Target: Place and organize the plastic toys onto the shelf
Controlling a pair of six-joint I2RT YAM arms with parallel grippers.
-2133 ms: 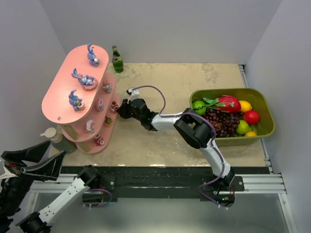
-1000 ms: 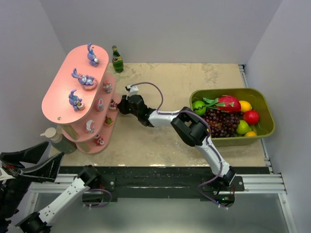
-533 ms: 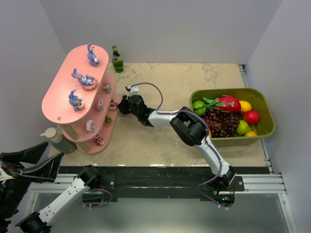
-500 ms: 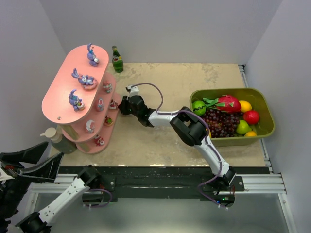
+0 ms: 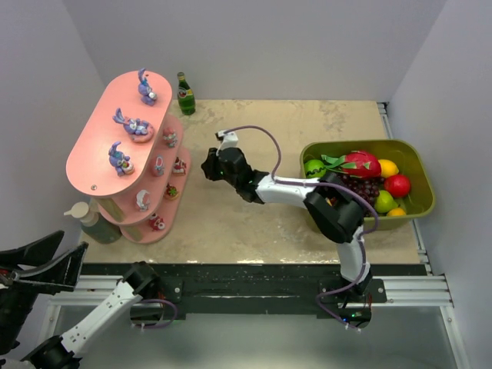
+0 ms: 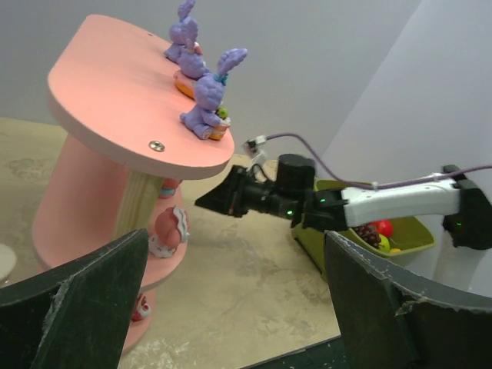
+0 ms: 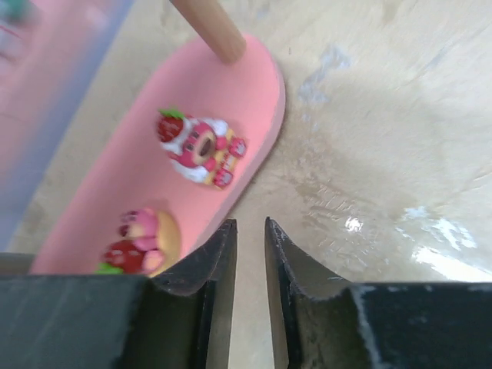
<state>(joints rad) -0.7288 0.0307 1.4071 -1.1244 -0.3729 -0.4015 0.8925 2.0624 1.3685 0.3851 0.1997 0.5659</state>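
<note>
The salmon-pink shelf (image 5: 100, 150) stands at the left. Three purple bunny toys (image 5: 132, 124) sit on its top tier and several small red, pink and white toys (image 5: 158, 164) on the lower tiers. My right gripper (image 5: 209, 167) hovers over the table just right of the shelf, jaws a narrow gap apart with nothing between them. In the right wrist view its fingertips (image 7: 250, 223) sit beside a tier's rim (image 7: 261, 115) that bears a red-and-white toy (image 7: 201, 147) and a pink-and-red toy (image 7: 146, 238). My left gripper (image 6: 238, 307) is wide open and empty, high by the near-left corner.
A green bottle (image 5: 185, 94) stands behind the shelf. A pale dispenser bottle (image 5: 91, 219) stands at the shelf's near end. An olive-green tub (image 5: 421, 173) of fake fruit sits at the right. Walls close in on three sides.
My right gripper has pulled back to the right, away from the shelf, with its jaws parted a little. A small red toy stays on the tier. The left gripper moved slightly to the left.
</note>
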